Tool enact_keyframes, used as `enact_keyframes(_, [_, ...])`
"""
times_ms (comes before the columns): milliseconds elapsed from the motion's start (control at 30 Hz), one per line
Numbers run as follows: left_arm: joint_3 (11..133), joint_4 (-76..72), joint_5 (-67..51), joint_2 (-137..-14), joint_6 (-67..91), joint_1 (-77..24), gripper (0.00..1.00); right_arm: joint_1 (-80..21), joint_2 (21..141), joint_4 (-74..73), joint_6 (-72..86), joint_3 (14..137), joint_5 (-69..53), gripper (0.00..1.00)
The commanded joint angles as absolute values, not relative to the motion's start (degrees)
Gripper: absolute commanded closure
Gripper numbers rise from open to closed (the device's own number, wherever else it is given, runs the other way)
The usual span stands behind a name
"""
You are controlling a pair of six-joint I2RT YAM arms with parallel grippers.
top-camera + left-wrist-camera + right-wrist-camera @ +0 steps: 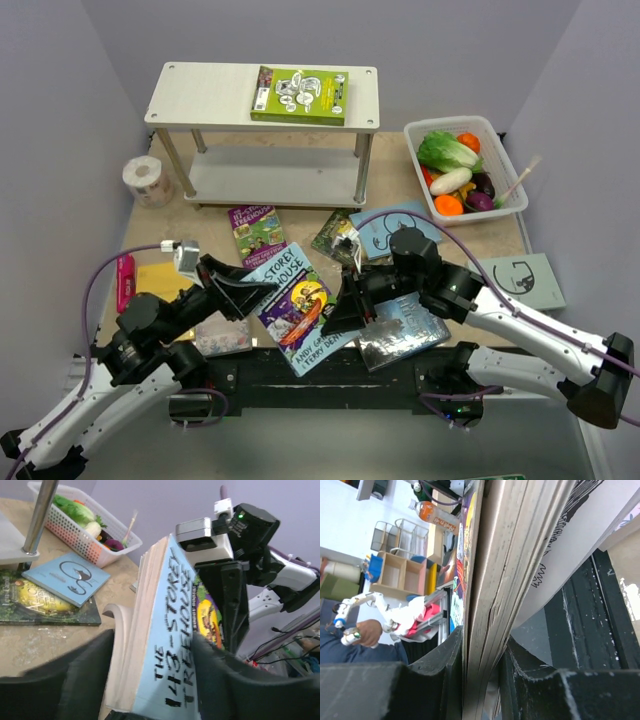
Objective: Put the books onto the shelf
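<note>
Top external: blue book [296, 306], left gripper closing on one edge, opposite edge tight in right gripper [336, 314].

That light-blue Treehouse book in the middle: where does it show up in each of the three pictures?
Top external: the Treehouse book lies at the centre, slightly low.
Left wrist: it fills the middle, tipped up on edge, with its title lettering facing the camera.
Right wrist: mostly its page edges show, running up the middle.
Shared landmark: the right arm's jaws, clamped on the book's edge, appear in all three.
</note>
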State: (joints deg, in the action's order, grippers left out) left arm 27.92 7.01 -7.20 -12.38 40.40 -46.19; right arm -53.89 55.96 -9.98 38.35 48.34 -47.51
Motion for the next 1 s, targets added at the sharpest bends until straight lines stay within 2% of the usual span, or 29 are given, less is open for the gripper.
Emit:
enact_keyframes(0, [32.34, 5.28, -12.82, -14.5, 33.66, -46.14, 0.78, -53.7, 54.84, -10.79, 33.85, 53.78, -50.72, 1.0])
enact_keyframes(33, [32.17, 4.06, -14.05, -14.59, 33.75, -46.14, 1.0, -53.7, 55.19, -12.29, 32.88, 55.44, -49.84, 1.0])
enact_keyframes(100, [31.91, 1.15, -15.03, -14.77, 35.42, -46.14, 1.0, -53.61, 56.16, -19.46, 28.67, 58.43, -41.72, 1.0])
enact_keyframes(133, [32.08, 0.88, -14.25, -15.03, 35.85, -46.14, 1.0, -53.7, 56.34, -20.99, 27.7, 59.84, -38.27, 0.67])
enact_keyframes(167, [33.04, -1.91, -13.63, -15.81, 36.56, -46.14, 1.0, -53.61, 56.51, -22.57, 27.25, 62.46, -34.4, 0.58])
enact_keyframes(200, [33.92, -2.28, -12.93, -16.6, 36.65, -46.14, 1.0, -53.61, 56.17, -25.02, 27.07, 63.71, -26.01, 0.51])
enact_keyframes(267, [37.52, -2.55, -9.77, -19.84, 36.83, -46.14, 1.0, -53.7, 55.38, -25.57, 27.86, 65.73, -19.37, 0.36])
enact_keyframes(367, [43.84, -0.54, 1.81, -24.06, 38.22, -46.14, 1.0, -53.61, 53.09, -27.41, 31.36, 68.37, -1.28, 0.27])
enact_keyframes(433, [47.87, -1.57, 9.97, -25.92, 39.02, -46.14, 1.0, -53.61, 50.46, -26.29, 33.21, 68.47, 7.16, 0.26])
enact_keyframes(533, [52.89, -4.38, 18.33, -29.87, 40.78, -46.14, 1.0, -53.61, 45.99, -18.83, 38.3, 64.01, 10.01, 0.22])
enact_keyframes(633, [57.37, -8.41, 21.87, -33.83, 42.45, -46.23, 1.0, -53.7, 41.24, -8.73, 46.21, 56.03, 9.85, 0.21])
enact_keyframes(767, [60.29, -13.61, 23.03, -37.7, 44.29, -46.14, 1.0, -53.61, 37.97, 7.36, 59.99, 45.1, 7.82, 0.2])
enact_keyframes(967, [61.44, -17.14, 19.6, -40.34, 45.61, -46.14, 1.0, -53.61, 43.85, 16.42, 62.32, 45.35, 4.14, 0.17])
